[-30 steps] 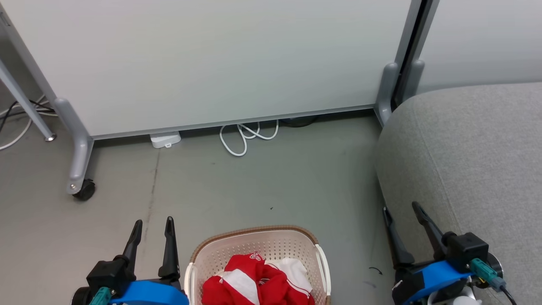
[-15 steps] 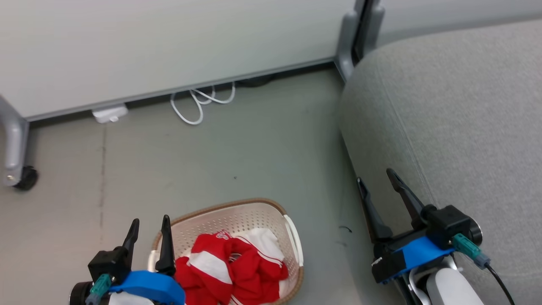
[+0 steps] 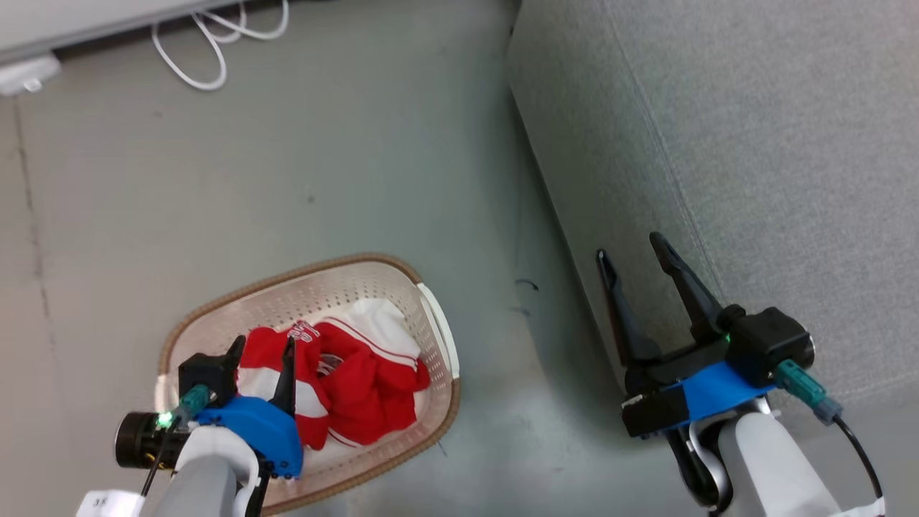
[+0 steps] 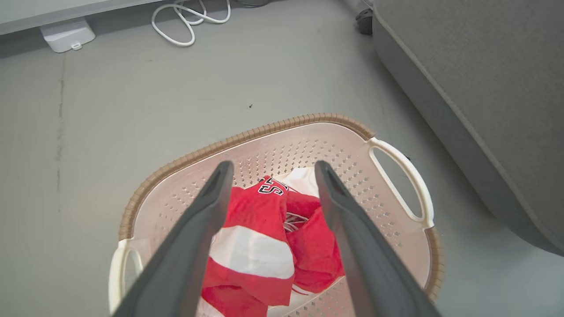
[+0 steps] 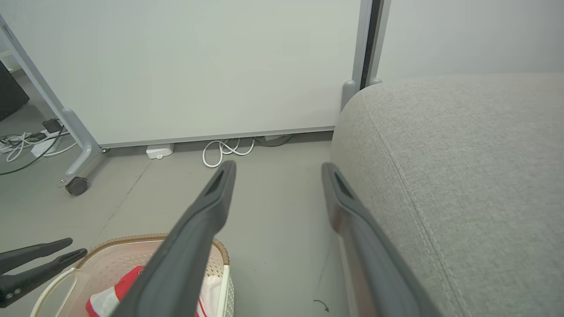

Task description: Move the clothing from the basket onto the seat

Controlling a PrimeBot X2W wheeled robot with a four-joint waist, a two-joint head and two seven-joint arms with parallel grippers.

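1. Head camera has tipped down and swung since a second ago, so the whole picture shifts. Measured against the basket [image 3: 301, 269], the left gripper [image 3: 264, 342] has come from beside its left end to over its near left part.
2. Its jaws stand wide and empty above the clothing [image 3: 359, 373], which lies crumpled inside the basket. A grasp looks next.
3. Right of the basket, the right gripper [image 3: 630, 245] hangs by the edge of the seat [image 3: 754, 143], jaws wide, holding nothing.
4. The basket's long axis runs handle to handle, its right end pointing toward the seat. The heap has no clear axis; its lettered fold lies toward the basket's far wall.
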